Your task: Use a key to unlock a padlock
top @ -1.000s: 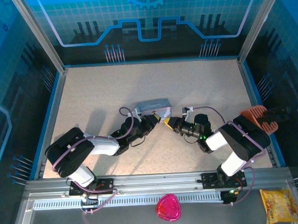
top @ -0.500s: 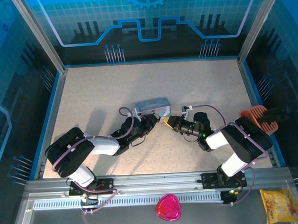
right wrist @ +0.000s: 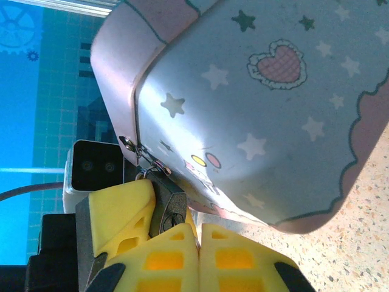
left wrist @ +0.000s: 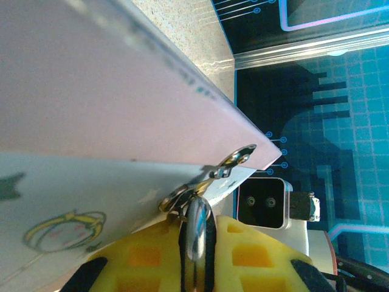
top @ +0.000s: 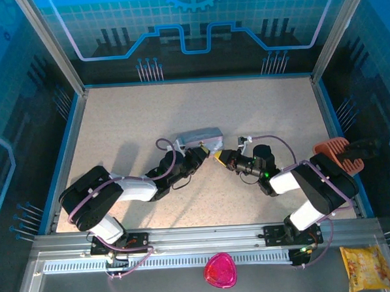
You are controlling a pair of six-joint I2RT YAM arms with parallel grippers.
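The grey tin [top: 198, 139] with stars and a heart lies mid-table, and both grippers meet at its near right corner. The small dark padlock [right wrist: 172, 207] hangs from the tin's hasp, its keyhole face turned toward the right wrist camera. My left gripper [top: 205, 154] is shut on the padlock [left wrist: 197, 234], which sits between its yellow fingers [left wrist: 130, 261]. My right gripper [right wrist: 199, 249] is closed tight just below the keyhole. A thin grey sliver shows at the tips and looks like the key [right wrist: 196, 241], which is mostly hidden. The right gripper [top: 220, 159] nearly touches the left one.
An orange-brown object [top: 332, 148] lies at the table's right edge beside the right arm's elbow. A pink item [top: 220, 270] and a yellow packet [top: 365, 268] sit below the front rail. Blue walls enclose the table [top: 147, 116].
My right gripper has edged slightly left and up toward the padlock. The left gripper keeps its hold, and the tin has barely shifted.
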